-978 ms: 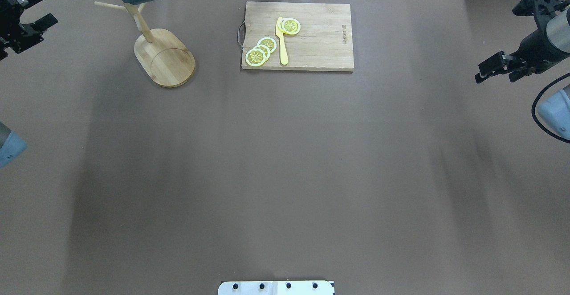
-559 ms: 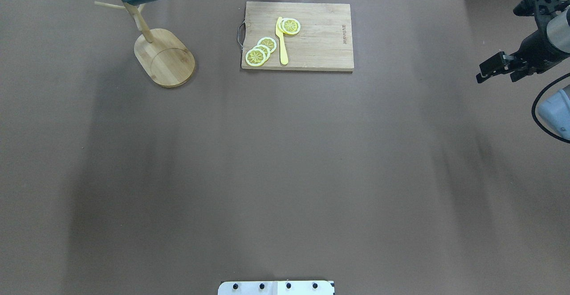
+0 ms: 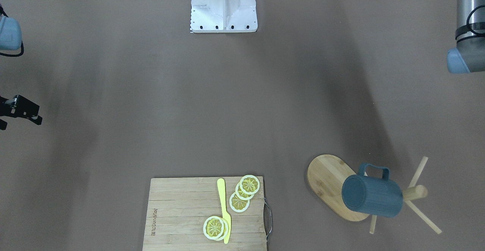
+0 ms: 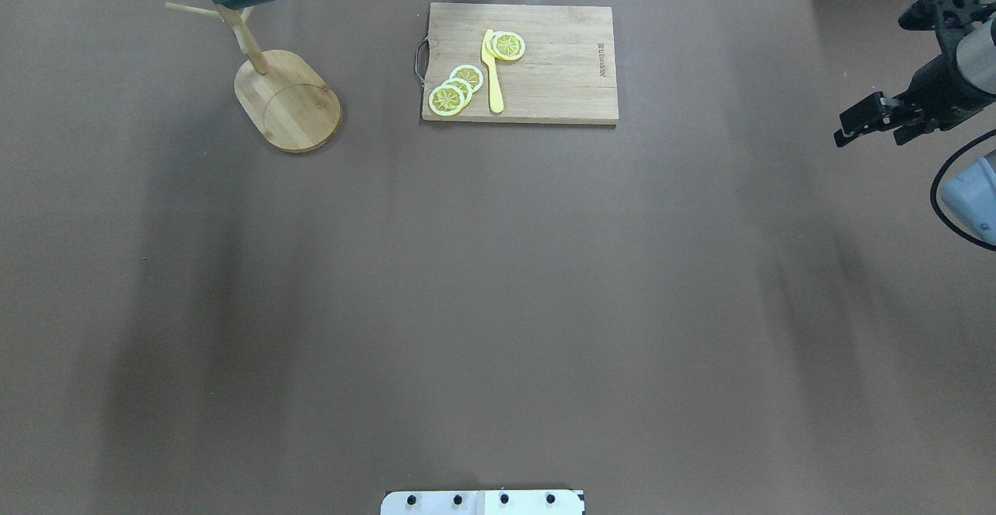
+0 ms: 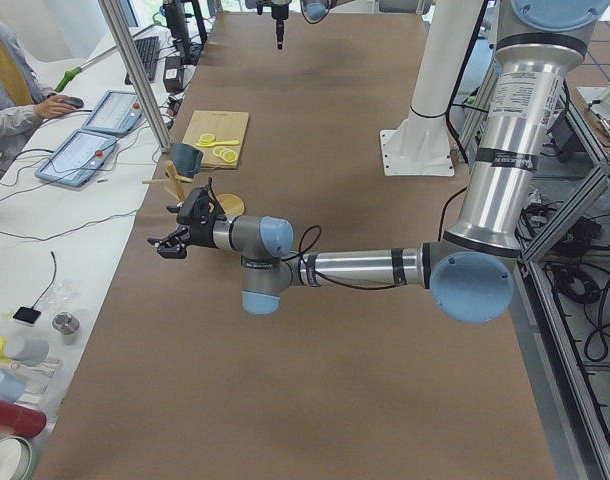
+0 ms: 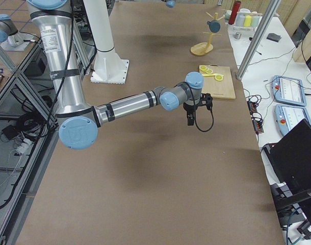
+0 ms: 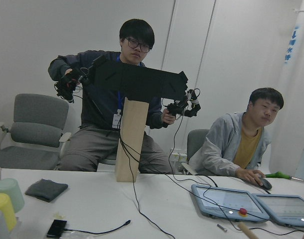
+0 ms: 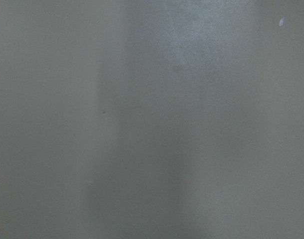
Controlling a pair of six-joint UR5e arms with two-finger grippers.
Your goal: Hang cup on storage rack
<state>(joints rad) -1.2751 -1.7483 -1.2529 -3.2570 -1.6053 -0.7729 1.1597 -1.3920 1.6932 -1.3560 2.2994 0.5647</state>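
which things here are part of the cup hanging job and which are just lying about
Part of the job:
- cup, hanging on a peg
- storage rack

Just lying about:
- cutting board
- lemon slices on the board
- yellow knife on the board

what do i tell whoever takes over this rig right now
Left gripper: seen only in the left side view, apart from the rack; it is open.
Right gripper: open, empty, far off on the robot's right side.
Cup: on the storage rack, lying sideways up by the post's top over the base, with no gripper on it.
Done: the cup looks hung.
Left: probably nothing. How the handle sits on its peg is not clear in these views, so check it before you call the job finished.
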